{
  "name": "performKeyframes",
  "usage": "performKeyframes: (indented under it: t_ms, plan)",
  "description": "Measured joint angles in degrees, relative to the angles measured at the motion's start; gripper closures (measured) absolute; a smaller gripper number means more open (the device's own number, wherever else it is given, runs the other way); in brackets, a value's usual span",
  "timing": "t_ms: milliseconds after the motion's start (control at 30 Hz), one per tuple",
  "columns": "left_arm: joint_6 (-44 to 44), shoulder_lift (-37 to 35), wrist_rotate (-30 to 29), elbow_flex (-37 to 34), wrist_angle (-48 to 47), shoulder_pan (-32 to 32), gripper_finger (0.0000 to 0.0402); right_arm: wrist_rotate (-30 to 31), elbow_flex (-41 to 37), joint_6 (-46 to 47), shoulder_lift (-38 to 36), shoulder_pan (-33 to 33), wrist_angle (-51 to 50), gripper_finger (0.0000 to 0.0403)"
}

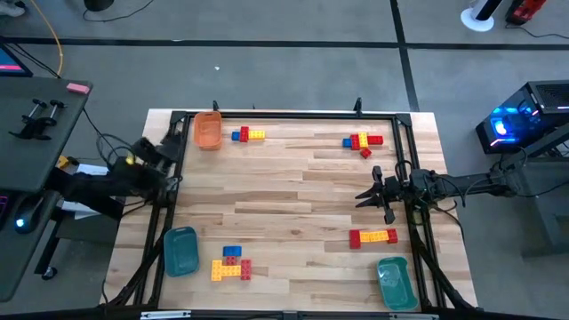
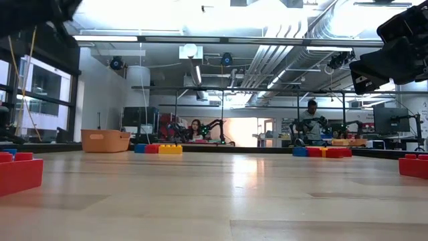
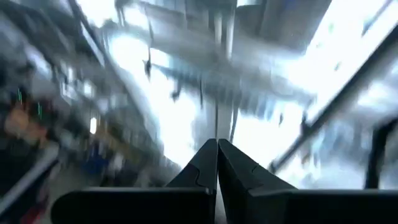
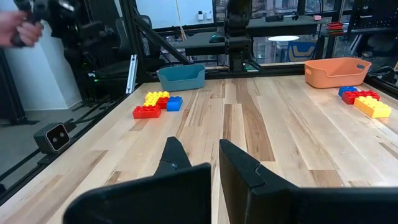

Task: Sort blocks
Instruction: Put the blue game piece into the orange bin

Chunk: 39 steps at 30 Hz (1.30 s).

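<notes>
From above, the blocks are lying in four clusters on the table [image 1: 293, 191]: one [image 1: 248, 134] beside the orange tray [image 1: 208, 130], one [image 1: 364, 141] at the far right, one [image 1: 372, 236] near the right gripper [image 1: 366, 196], and one [image 1: 231, 264] next to the left teal tray [image 1: 180, 251]. A second teal tray [image 1: 394, 283] is sitting in the near right corner. The right gripper is hanging over the right edge with fingers spread and holding nothing; the left gripper [image 1: 174, 151] is waiting off the left edge.

At table height, blocks [image 2: 158, 148] are showing by the orange tray [image 2: 105, 140], more [image 2: 322, 152] to the right, and red ones [image 2: 20, 173] close by.

The left wrist view is pointing up at the ceiling, its fingers [image 3: 200, 169] pressed together and empty.

The right wrist view is looking across bare wood between parted fingers [image 4: 176, 157], toward blocks [image 4: 157, 103] by the teal tray [image 4: 181, 78] and others [image 4: 365, 101] by the orange tray [image 4: 337, 72].

Nothing seems sorted yet. The right arm's best start is probably the nearest cluster: it should be centring over one brick, coming straight down, and gripping across the short sides so joined neighbours do not drag along.
</notes>
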Motion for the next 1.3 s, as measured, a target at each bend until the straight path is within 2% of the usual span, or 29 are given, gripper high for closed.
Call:
performKeyframes:
  t_ms: [67,167,233,333,500,567,667,833,967,1033,1100,1200,1300]
  plan:
    - [0.6,6.4,4.6,3.3,3.2,0.2,0.0402,0.0,0.0,0.0,0.0,0.0,0.0,0.0402]
    - [0.7,20.5,16.6,11.9,0.6,0.0,0.0401,0.0,0.0,0.0,0.0,0.0,0.0,0.0402]
    - [0.8,29.8,21.1,17.6,-2.5,-0.1,0.0402,0.0,0.0,0.0,0.0,0.0,0.0,0.0402]
    - [-1.0,40.6,21.4,25.9,-8.6,0.0,0.0402,0.0,0.0,0.0,0.0,0.0,0.0,0.0402]
    - [-13.1,51.5,18.3,35.1,-15.4,1.7,0.0401,0.0,0.0,0.0,0.0,0.0,0.0,0.0402]
    - [-19.1,53.6,20.8,36.9,-15.4,2.2,0.0401,0.0,0.0,0.0,0.1,0.0,0.0,0.0402]
    - [-25.4,54.9,29.9,37.5,-15.2,2.4,0.0402,0.0,0.0,0.0,0.1,0.0,0.0,0.0402]
    - [-27.3,55.3,41.1,37.5,-15.6,2.5,0.0402,0.0,0.0,0.0,0.1,0.0,0.0,0.0402]
    - [-33.9,54.7,56.3,37.5,-16.3,2.6,0.0400,0.0,0.0,0.0,0.1,0.0,-0.1,0.0402]
    - [-37.6,53.6,60.9,37.5,-17.7,0.2,0.0395,0.0,0.0,0.0,0.1,0.0,0.0,0.0402]
    - [-39.5,52.7,61.1,37.5,-18.9,-3.9,0.0384,0.0,0.0,0.0,0.1,0.0,-0.1,0.0402]
    - [-39.3,52.4,57.1,38.9,-21.6,-11.1,0.0359,0.0,0.0,0.0,0.1,0.0,-0.1,0.0402]
    - [-34.1,54.0,54.3,44.0,-34.3,-16.6,0.0323,0.0,0.0,0.0,0.1,0.0,-0.1,0.0402]
